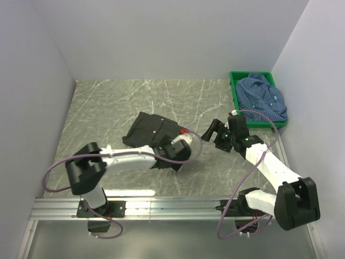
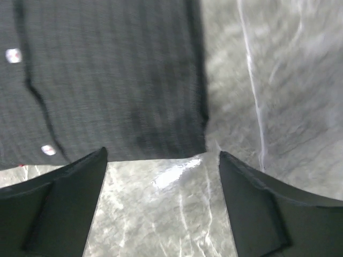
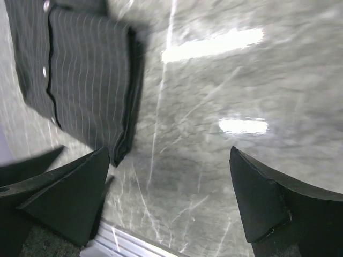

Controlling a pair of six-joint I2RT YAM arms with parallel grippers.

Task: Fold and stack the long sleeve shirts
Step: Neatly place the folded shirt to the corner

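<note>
The black shirt [image 1: 152, 128] was seen lying folded into a compact shape near the middle of the desk [image 1: 108, 108], its faint fine stripes made out in both wrist views. The left tool [image 1: 180, 145] was held low over the near right part of this shirt, with part of the cloth hidden beneath the arm in the top view. In the left wrist view the left tool [image 2: 163, 155] was found spread wide, nothing being gripped: only bare desk was seen between its fingers, while the shirt's edge [image 2: 118, 80] lay just beyond the fingertips and two pale buttons [image 2: 13, 55] were noted along the placket. The right tool [image 1: 213, 129] was placed to the right of the black shirt, apart from it, above bare desk. In the right wrist view the right tool [image 3: 170, 152] was likewise found wide and empty, the stacked layers of the shirt [image 3: 80, 69] being shown at upper left, near its left finger. The blue shirt [image 1: 263, 97] was left crumpled in the green crate [image 1: 234, 89] at the far right corner, spilling over the crate's right side.
</note>
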